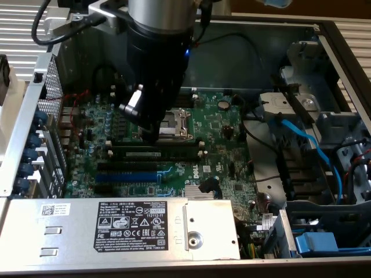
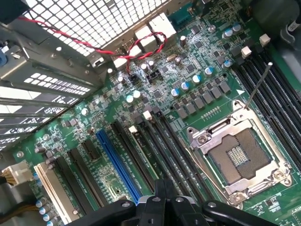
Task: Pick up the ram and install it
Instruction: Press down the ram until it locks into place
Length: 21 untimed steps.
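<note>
**Closed gripper hovering at the memory slots, ram lying in a slot**

The arm is reaching down into an open computer case (image 1: 255, 52), and its gripper (image 1: 152, 136) is hanging low over the green motherboard (image 1: 223, 130). In the wrist view, the gripper (image 2: 165, 187) is showing its two dark fingers pressed together with no gap between them and nothing held between them.

The ram (image 1: 152, 154) is lying lengthwise in one of the long black slots, its white label strip facing up. In the exterior view it is sitting just below the gripper's tip, between the processor socket (image 1: 177, 123) and the blue slot (image 1: 128, 175). Whether the fingertips are touching the stick cannot be told. In the wrist view the ram (image 2: 141, 149) is showing as a thin greenish stick standing in a slot, with black slots on both sides of it and the blue slot (image 2: 117, 162) a few rows away. The gripper's closed tip is pointing at the ends of these black slots, near the processor socket (image 2: 240, 157), whose metal frame is lying closed around the bare contact field.

A grey power supply (image 1: 139, 229) with a black label is filling the near edge of the case. A blue cable (image 1: 310, 147) is running across the drive bay on the exterior view's right. A red and black twisted wire (image 2: 136, 47) is looping over the board near the perforated back wall.
</note>
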{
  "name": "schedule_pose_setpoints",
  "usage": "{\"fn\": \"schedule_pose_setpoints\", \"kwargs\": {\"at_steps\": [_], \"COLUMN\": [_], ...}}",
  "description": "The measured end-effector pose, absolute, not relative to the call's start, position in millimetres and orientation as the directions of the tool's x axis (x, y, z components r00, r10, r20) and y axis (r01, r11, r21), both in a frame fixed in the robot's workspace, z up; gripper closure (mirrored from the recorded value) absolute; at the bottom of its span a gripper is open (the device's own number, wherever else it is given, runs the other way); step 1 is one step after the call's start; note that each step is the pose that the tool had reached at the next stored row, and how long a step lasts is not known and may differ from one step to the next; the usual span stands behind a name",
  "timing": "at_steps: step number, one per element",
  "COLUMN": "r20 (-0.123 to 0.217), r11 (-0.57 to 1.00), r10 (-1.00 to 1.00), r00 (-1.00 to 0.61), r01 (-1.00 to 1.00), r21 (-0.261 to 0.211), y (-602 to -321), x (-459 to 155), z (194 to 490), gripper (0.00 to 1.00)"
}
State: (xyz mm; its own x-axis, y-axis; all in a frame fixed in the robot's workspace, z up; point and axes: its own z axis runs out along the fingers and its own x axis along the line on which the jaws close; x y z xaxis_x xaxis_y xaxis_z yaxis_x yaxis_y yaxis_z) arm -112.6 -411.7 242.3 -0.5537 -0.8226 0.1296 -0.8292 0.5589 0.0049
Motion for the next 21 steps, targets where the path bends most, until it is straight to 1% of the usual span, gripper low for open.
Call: {"fn": "schedule_pose_setpoints", "kwargs": {"at_steps": [8, 21], "r20": [0.132, 0.149], "r11": [0.633, 0.726], "r10": [-0.768, -0.679], "r00": [-0.627, -0.719], "r01": [-0.774, -0.688], "r21": [0.004, -0.012], "y": [-411.7, -411.7], "x": [-112.6, -112.5], "z": [241.7, 241.5], "gripper": [0.90, 0.90]}}
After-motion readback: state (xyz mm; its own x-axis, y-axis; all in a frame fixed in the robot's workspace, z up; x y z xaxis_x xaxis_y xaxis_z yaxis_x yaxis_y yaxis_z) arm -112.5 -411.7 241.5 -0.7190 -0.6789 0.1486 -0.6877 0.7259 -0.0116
